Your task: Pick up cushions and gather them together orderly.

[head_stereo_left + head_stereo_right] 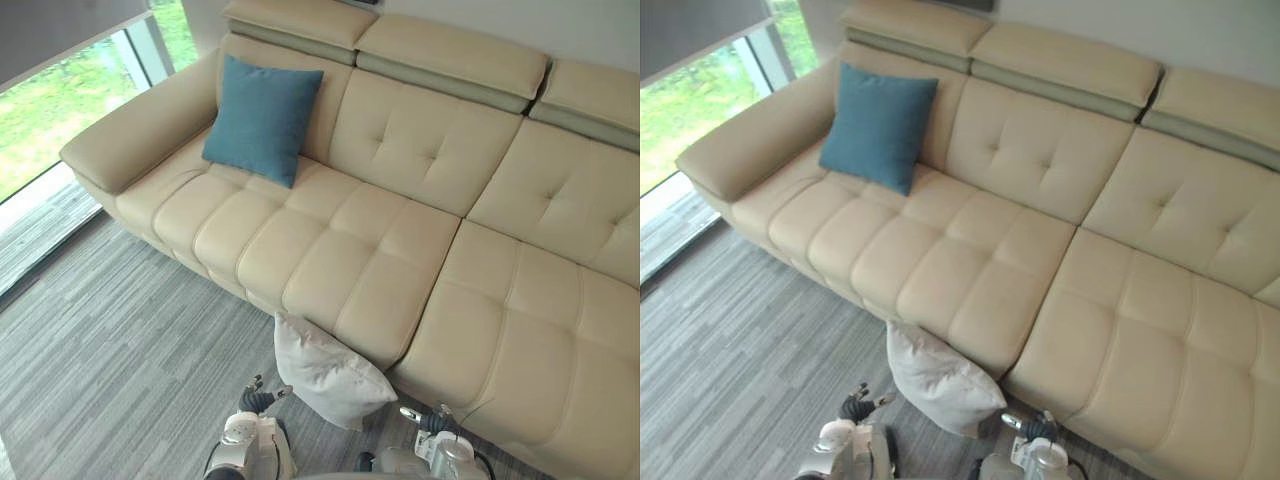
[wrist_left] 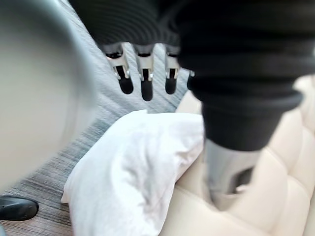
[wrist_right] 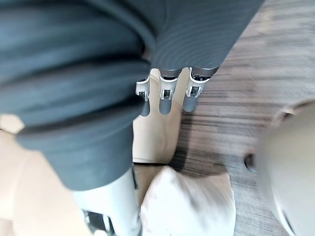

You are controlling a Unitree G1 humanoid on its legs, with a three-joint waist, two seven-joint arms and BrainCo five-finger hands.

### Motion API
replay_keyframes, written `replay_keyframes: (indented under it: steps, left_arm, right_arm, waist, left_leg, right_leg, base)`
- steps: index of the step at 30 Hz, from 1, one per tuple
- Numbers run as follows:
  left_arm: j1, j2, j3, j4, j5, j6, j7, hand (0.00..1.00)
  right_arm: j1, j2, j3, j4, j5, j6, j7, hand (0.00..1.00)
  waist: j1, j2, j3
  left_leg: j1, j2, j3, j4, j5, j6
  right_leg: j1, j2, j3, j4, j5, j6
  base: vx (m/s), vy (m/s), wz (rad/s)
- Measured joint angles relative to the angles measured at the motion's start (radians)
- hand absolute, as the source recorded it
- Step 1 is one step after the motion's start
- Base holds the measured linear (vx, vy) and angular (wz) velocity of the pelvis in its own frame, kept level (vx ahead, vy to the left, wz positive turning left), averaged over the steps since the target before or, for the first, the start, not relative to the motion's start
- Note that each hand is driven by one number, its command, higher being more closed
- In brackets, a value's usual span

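Left hand (image 1: 258, 400): bottom edge of the frame, left of centre, just beside the white cushion's lower left corner; fingers (image 2: 142, 86) hang straight and apart, holding nothing.
Right hand (image 1: 428, 420): bottom edge, right of centre, near the cushion's right side; fingers (image 3: 166, 101) likewise loose and empty.
White cushion (image 1: 325, 372): on the grey carpet (image 1: 120, 340), bottom centre, tilted and leaning against the front of the sofa (image 1: 400, 250). It lies between the two hands; whether either one touches it is hard to tell.
Blue cushion (image 1: 262, 118): upper left of the frame, upright against the sofa back beside the armrest, well apart from the white one.
Step in hand: likely the first grasp of the white cushion, not yet made.
Method advised: bring both hands in from opposite sides and press flat against the cushion's faces, or pinch a corner seam with the left. Lift clear of the seat edge before carrying toward the upper left.
Handling note: soft filling will sag and may slip from a one-sided hold.
Placement: upright beside the blue cushion, edges aligned.
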Motion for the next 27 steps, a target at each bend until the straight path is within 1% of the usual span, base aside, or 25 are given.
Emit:
replay_keyframes:
  steps: [1, 2, 3, 4, 8, 11, 13, 18, 20, 21, 22, 23, 24, 25, 26, 27]
  left_arm:
    - [-0.005, 0.000, 0.000, 0.000, 0.000, 0.001, 0.006, 0.00]
    - [-0.007, 0.000, 0.000, 0.003, -0.001, 0.002, 0.009, 0.00]
    - [-0.007, 0.000, 0.001, 0.008, -0.001, 0.002, 0.012, 0.00]
    - [-0.007, 0.000, 0.001, 0.009, 0.000, 0.001, 0.011, 0.00]
    - [-0.007, -0.001, 0.000, 0.032, 0.010, 0.002, 0.008, 0.00]
    - [0.007, -0.006, -0.005, 0.062, 0.021, 0.003, 0.006, 0.00]
    - [0.015, -0.010, -0.010, 0.068, 0.021, 0.003, 0.005, 0.00]
    - [0.018, -0.007, -0.010, 0.067, 0.019, 0.002, 0.011, 0.00]
    - [0.008, -0.003, -0.008, 0.065, 0.004, 0.002, 0.018, 0.00]
    - [0.001, 0.000, -0.007, 0.065, -0.002, 0.002, 0.018, 0.00]
    - [-0.017, 0.002, -0.005, 0.062, -0.015, 0.003, 0.021, 0.00]
    - [-0.026, 0.002, -0.004, 0.050, -0.028, 0.003, 0.026, 0.00]
    - [-0.035, 0.003, -0.002, 0.029, -0.050, 0.003, 0.041, 0.00]
    - [-0.066, 0.013, 0.000, 0.008, -0.072, 0.002, 0.051, 0.00]
    - [-0.082, 0.019, 0.001, -0.005, -0.086, 0.002, 0.058, 0.00]
    - [-0.106, 0.033, 0.003, -0.030, -0.105, 0.001, 0.061, 0.00]
  right_arm:
    - [-0.008, 0.013, 0.003, 0.003, 0.000, 0.002, -0.001, 0.00]
    - [-0.015, 0.021, 0.006, 0.002, 0.000, 0.002, -0.001, 0.00]
    - [-0.019, 0.022, 0.024, 0.002, -0.001, 0.002, 0.002, 0.00]
    - [-0.023, 0.023, 0.031, 0.002, -0.001, 0.002, 0.003, 0.00]
    - [-0.007, 0.022, 0.032, 0.005, -0.002, 0.003, 0.004, 0.00]
    - [0.015, 0.019, 0.034, 0.003, -0.002, 0.004, 0.004, 0.00]
    - [0.021, 0.019, 0.033, 0.008, -0.003, 0.007, 0.004, 0.00]
    - [0.021, 0.014, 0.033, 0.016, -0.002, 0.008, 0.003, 0.00]
    - [0.008, 0.008, 0.037, 0.018, 0.000, 0.008, 0.001, 0.00]
    - [-0.010, 0.005, 0.039, 0.018, 0.000, 0.008, -0.001, 0.00]
    - [-0.026, -0.005, 0.038, 0.017, 0.001, 0.007, -0.008, 0.00]
    - [-0.040, -0.013, 0.039, 0.015, 0.005, 0.007, -0.013, 0.00]
    - [-0.061, -0.022, 0.038, 0.012, 0.018, 0.007, -0.019, 0.00]
    - [-0.092, -0.035, 0.036, 0.000, 0.031, 0.007, -0.029, 0.00]
    - [-0.107, -0.043, 0.035, -0.006, 0.035, 0.005, -0.036, 0.00]
    - [-0.129, -0.053, 0.033, -0.015, 0.041, 0.002, -0.042, 0.00]
  waist:
    - [0.007, -0.006, 0.002]
    - [0.008, -0.005, 0.002]
    - [0.008, -0.003, 0.001]
    - [0.010, -0.003, 0.001]
    - [0.011, -0.002, -0.004]
    - [0.006, 0.003, -0.049]
    - [0.005, 0.004, -0.069]
    - [0.005, 0.003, -0.073]
    - [0.014, 0.003, -0.071]
    - [0.014, 0.006, -0.065]
    - [0.009, 0.012, -0.047]
    - [0.008, 0.011, -0.033]
    - [0.015, 0.013, -0.022]
    - [0.013, 0.013, 0.022]
    - [0.013, 0.014, 0.044]
    - [0.014, 0.015, 0.065]
  left_leg:
    - [-0.002, -0.014, -0.025, 0.000, -0.002, 0.003]
    - [-0.001, -0.014, -0.018, -0.001, -0.006, 0.010]
    - [0.004, -0.015, -0.008, -0.003, -0.013, 0.020]
    - [0.012, -0.017, 0.012, -0.006, -0.017, 0.027]
    - [0.068, -0.026, 0.068, -0.060, -0.017, 0.032]
    - [0.100, -0.030, 0.105, -0.108, -0.001, 0.036]
    - [0.115, -0.036, 0.110, -0.136, 0.014, 0.035]
    - [0.123, -0.032, 0.121, -0.145, 0.018, 0.033]
    - [0.099, -0.019, 0.153, -0.129, 0.014, 0.035]
    - [0.081, -0.014, 0.157, -0.117, 0.011, 0.035]
    - [0.036, -0.003, 0.160, -0.077, 0.003, 0.042]
    - [0.002, 0.005, 0.158, -0.048, -0.001, 0.049]
    - [-0.044, 0.015, 0.158, -0.011, -0.009, 0.057]
    - [-0.079, 0.022, 0.157, 0.030, -0.016, 0.063]
    - [-0.092, 0.024, 0.157, 0.047, -0.019, 0.068]
    - [-0.124, 0.030, 0.156, 0.074, -0.034, 0.065]
  right_leg:
    - [0.004, -0.007, 0.006, -0.021, 0.016, 0.010]
    - [0.007, -0.008, 0.014, -0.034, 0.029, 0.011]
    - [0.014, -0.009, 0.024, -0.049, 0.040, 0.014]
    - [0.013, -0.016, 0.037, -0.058, 0.048, 0.026]
    - [0.013, -0.034, 0.087, -0.071, 0.056, 0.042]
    - [0.011, -0.043, 0.114, -0.093, 0.060, 0.057]
    - [0.011, -0.047, 0.119, -0.099, 0.062, 0.061]
    - [0.008, -0.041, 0.136, -0.097, 0.063, 0.062]
    - [-0.043, -0.033, 0.173, -0.071, 0.064, 0.062]
    - [-0.065, -0.030, 0.180, -0.057, 0.064, 0.062]
    - [-0.114, -0.021, 0.192, -0.015, 0.065, 0.062]
    - [-0.155, -0.016, 0.205, 0.016, 0.065, 0.062]
    - [-0.207, -0.009, 0.219, 0.062, 0.065, 0.062]
    - [-0.252, -0.007, 0.222, 0.116, 0.065, 0.062]
    - [-0.273, -0.007, 0.221, 0.142, 0.064, 0.062]
    - [-0.318, -0.006, 0.219, 0.185, 0.061, 0.060]
  base:
    - [0.07, 0.118, -0.07]
    - [0.08, 0.179, -0.16]
    - [0.02, 0.133, -0.24]
    - [0.01, 0.123, -0.28]
    - [-0.04, 0.071, -0.47]
    - [-0.04, 0.021, -0.33]
    - [0.00, -0.002, -0.05]
    - [0.00, -0.010, -0.08]
    - [-0.01, 0.006, -0.36]
    - [-0.04, 0.014, -0.34]
    - [-0.06, 0.013, -0.24]
    - [-0.09, 0.018, -0.33]
    - [-0.11, 0.027, -0.33]
    - [-0.12, 0.033, -0.27]
    - [-0.18, 0.048, -0.19]
    - [-0.24, 0.053, -0.15]
